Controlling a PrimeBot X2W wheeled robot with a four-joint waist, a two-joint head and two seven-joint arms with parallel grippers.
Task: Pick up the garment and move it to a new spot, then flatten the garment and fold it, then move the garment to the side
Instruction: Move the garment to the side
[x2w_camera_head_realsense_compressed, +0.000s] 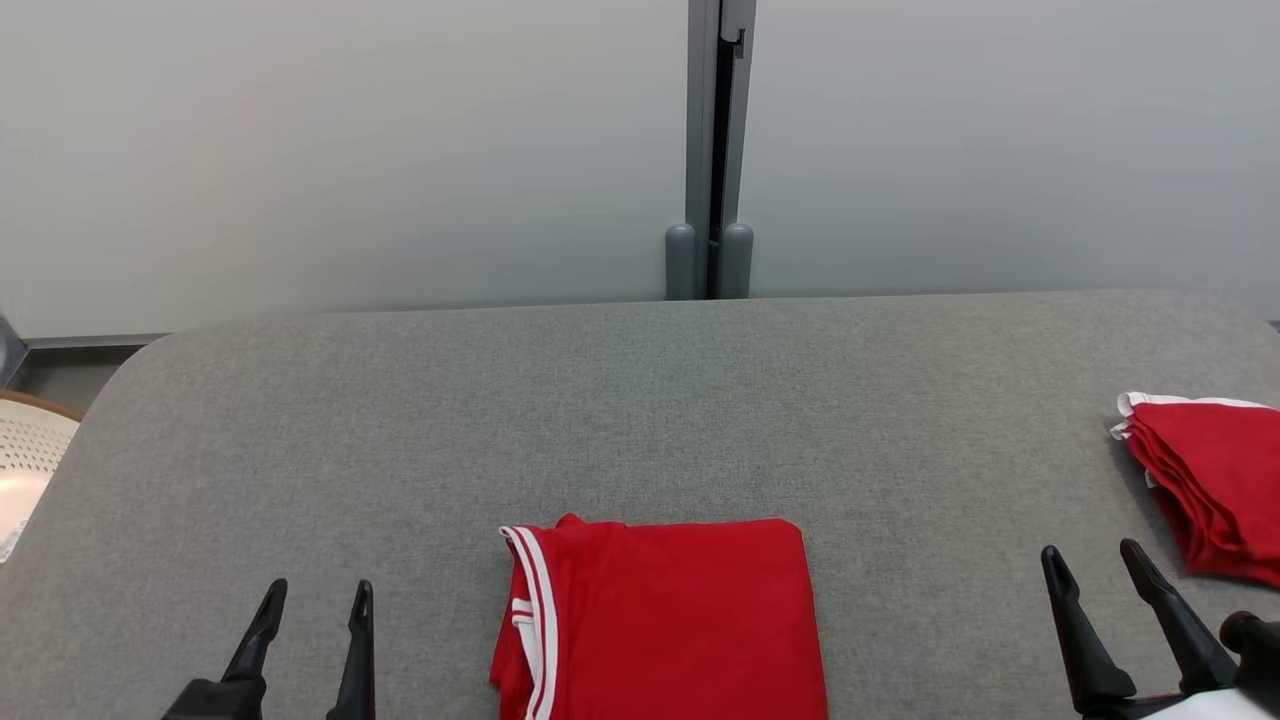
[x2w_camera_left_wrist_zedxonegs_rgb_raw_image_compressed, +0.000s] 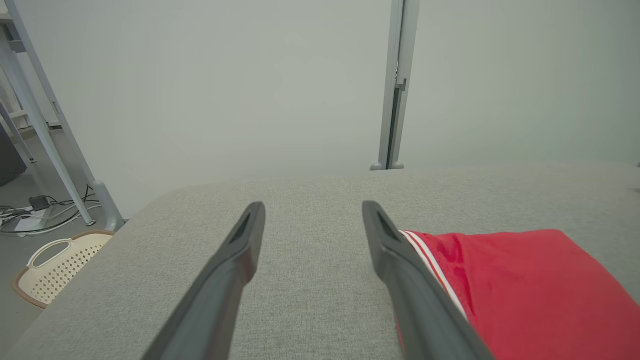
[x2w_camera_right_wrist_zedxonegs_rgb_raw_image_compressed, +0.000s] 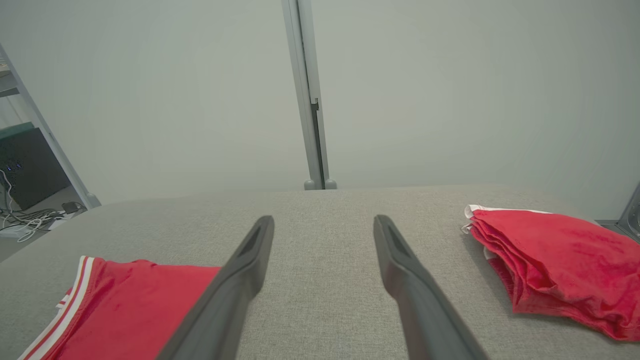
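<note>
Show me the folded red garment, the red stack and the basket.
folded red garment (x2w_camera_head_realsense_compressed: 680, 620), head view, its flat middle.
red stack (x2w_camera_head_realsense_compressed: 1220, 480), head view, top layer.
basket (x2w_camera_left_wrist_zedxonegs_rgb_raw_image_compressed: 70, 270), left wrist view, perforated side.

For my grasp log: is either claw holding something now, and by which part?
Nothing is held. The left claw and the right claw are both open and empty, on either side of the folded red garment, apart from it.

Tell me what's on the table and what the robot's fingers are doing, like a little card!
table: grey, fabric top
middle garment: red, white stripes, folded flat
pile: folded red clothes, robot's right side
left fingers: open, empty, left of the middle garment
right fingers: open, empty, between garment and pile
basket: cream, on the floor, left
</note>
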